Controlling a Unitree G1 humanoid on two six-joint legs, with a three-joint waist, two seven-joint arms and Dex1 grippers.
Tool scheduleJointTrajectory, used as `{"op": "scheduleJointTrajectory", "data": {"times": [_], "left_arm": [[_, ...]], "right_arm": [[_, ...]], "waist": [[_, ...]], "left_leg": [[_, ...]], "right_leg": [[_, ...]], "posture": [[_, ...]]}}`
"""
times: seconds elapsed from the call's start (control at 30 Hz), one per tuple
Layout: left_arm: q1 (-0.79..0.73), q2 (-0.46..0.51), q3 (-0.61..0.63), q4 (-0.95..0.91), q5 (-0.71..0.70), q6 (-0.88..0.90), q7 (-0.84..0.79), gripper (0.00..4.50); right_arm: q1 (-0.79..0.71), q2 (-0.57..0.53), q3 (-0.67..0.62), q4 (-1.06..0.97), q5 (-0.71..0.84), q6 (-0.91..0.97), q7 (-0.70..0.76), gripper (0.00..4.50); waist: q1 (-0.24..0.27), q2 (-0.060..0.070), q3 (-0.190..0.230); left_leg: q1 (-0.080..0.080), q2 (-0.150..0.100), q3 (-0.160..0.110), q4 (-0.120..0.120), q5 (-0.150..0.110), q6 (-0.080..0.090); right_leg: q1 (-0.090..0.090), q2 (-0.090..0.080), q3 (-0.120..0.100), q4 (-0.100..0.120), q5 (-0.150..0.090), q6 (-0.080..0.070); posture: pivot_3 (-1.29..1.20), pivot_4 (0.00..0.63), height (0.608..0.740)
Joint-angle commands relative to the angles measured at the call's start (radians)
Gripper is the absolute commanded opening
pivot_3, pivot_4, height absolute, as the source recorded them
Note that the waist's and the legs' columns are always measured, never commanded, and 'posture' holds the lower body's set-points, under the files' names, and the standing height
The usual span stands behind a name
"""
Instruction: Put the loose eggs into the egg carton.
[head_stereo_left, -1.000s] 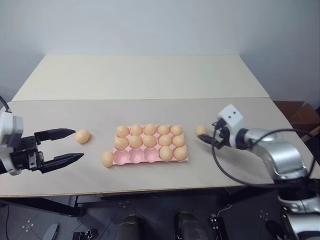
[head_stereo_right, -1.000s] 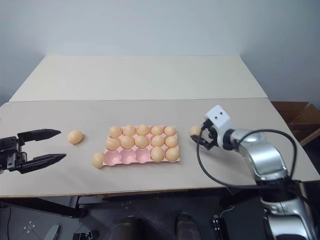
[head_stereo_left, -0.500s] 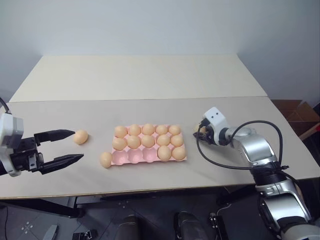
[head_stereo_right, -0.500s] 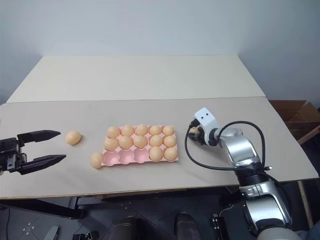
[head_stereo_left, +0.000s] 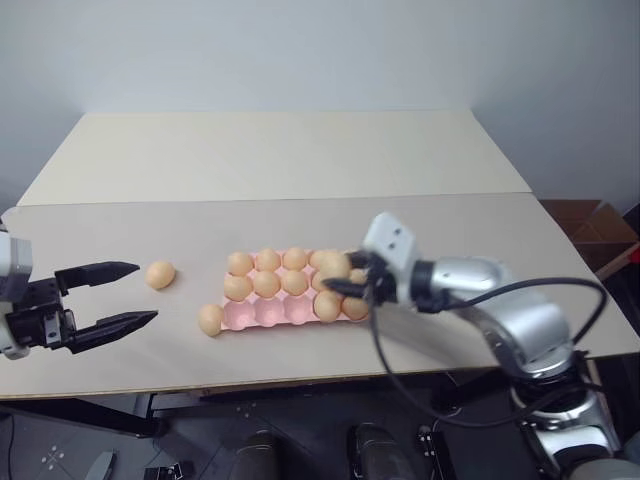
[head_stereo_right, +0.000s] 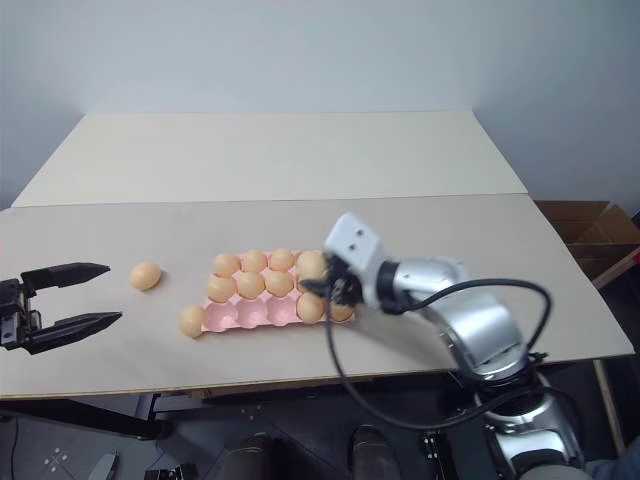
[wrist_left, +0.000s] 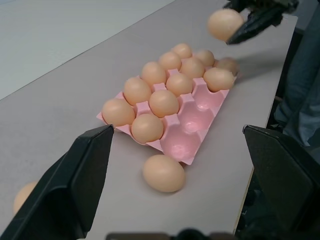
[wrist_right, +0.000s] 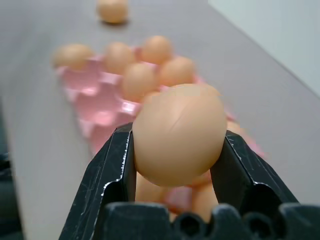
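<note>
In the head views, a flat pale pink rectangular egg carton is seen on the beige worktop, its long axis running left to right, with most cups filled by smooth tan-orange eggs and three empty cups in the near row at its left end. Two loose tan-orange eggs lie on the worktop: one touching the carton's near-left corner, another well to its left. The right end effector is clamped on a held egg above the carton's right part. The left end effector hovers at the left with fingers apart. In the left wrist view, the carton is seen running away diagonally. In the right wrist view, the held egg is pinched between black fingers, its long axis upright.
</note>
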Motion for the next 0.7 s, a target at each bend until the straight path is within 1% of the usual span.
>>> {"op": "scheduleJointTrajectory", "data": {"times": [0.03,0.17,0.27,0.4,0.43,0.5,0.6,0.7], "left_arm": [[-0.003,0.010,0.036,-0.024,-0.005,-0.011,0.005,4.50],[0.004,0.008,0.045,-0.031,-0.007,-0.008,0.009,4.50],[0.010,0.006,0.051,-0.038,-0.010,-0.007,0.013,4.50],[0.016,0.001,0.053,-0.044,-0.012,-0.006,0.017,4.50],[0.016,0.001,0.052,-0.045,-0.013,-0.006,0.017,4.50],[0.016,-0.001,0.049,-0.046,-0.013,-0.007,0.019,4.50],[0.015,-0.003,0.045,-0.046,-0.015,-0.006,0.021,4.50],[0.022,-0.006,0.045,-0.040,-0.011,-0.009,0.017,4.50]], "right_arm": [[-0.014,0.055,0.090,0.033,-0.052,-0.020,-0.056,1.94],[-0.025,0.083,0.168,0.081,-0.105,-0.050,-0.073,1.94],[-0.036,0.095,0.183,0.113,-0.133,-0.055,-0.083,2.89],[-0.053,0.105,0.130,0.101,-0.124,-0.038,-0.085,4.28],[-0.057,0.101,0.113,0.089,-0.115,-0.030,-0.078,4.44],[-0.060,0.085,0.074,0.059,-0.093,-0.018,-0.063,4.44],[-0.053,0.037,-0.035,-0.011,-0.027,0.020,-0.029,4.44],[-0.009,-0.057,-0.175,-0.058,0.044,0.017,0.034,4.44]], "waist": [[0.000,0.000,0.000],[0.004,0.000,0.000],[0.003,0.000,0.000],[0.003,-0.001,0.000],[0.003,-0.001,0.000],[0.004,-0.001,0.000],[0.007,-0.001,0.000],[0.007,-0.001,-0.001]], "left_leg": [[0.000,0.000,0.000,0.000,0.000,0.000],[-0.001,-0.001,0.000,0.000,0.000,0.000],[-0.001,-0.001,0.001,0.000,0.000,0.000],[-0.001,0.000,0.000,0.000,0.000,0.000],[-0.001,0.000,0.000,0.000,0.000,0.000],[-0.001,0.000,0.000,0.000,0.000,0.000],[-0.002,-0.001,0.000,0.000,0.000,0.000],[-0.001,-0.001,0.000,0.000,0.000,0.000]], "right_leg": [[0.000,0.000,0.000,0.000,0.000,0.000],[0.000,-0.001,0.000,0.000,0.000,0.000],[-0.001,-0.001,0.000,0.000,0.000,0.000],[-0.001,0.000,0.000,0.000,0.000,0.000],[-0.001,0.000,0.000,0.000,0.000,-0.001],[-0.001,0.000,0.000,0.000,0.000,0.000],[-0.001,-0.001,-0.001,0.000,0.000,0.000],[0.000,-0.001,-0.001,-0.001,0.000,0.000]], "posture": [[0.00,0.150,0.740],[0.00,0.150,0.740],[0.00,0.150,0.740],[0.00,0.150,0.740],[0.00,0.150,0.740],[0.00,0.150,0.740],[0.00,0.150,0.740],[0.00,0.150,0.740]]}}
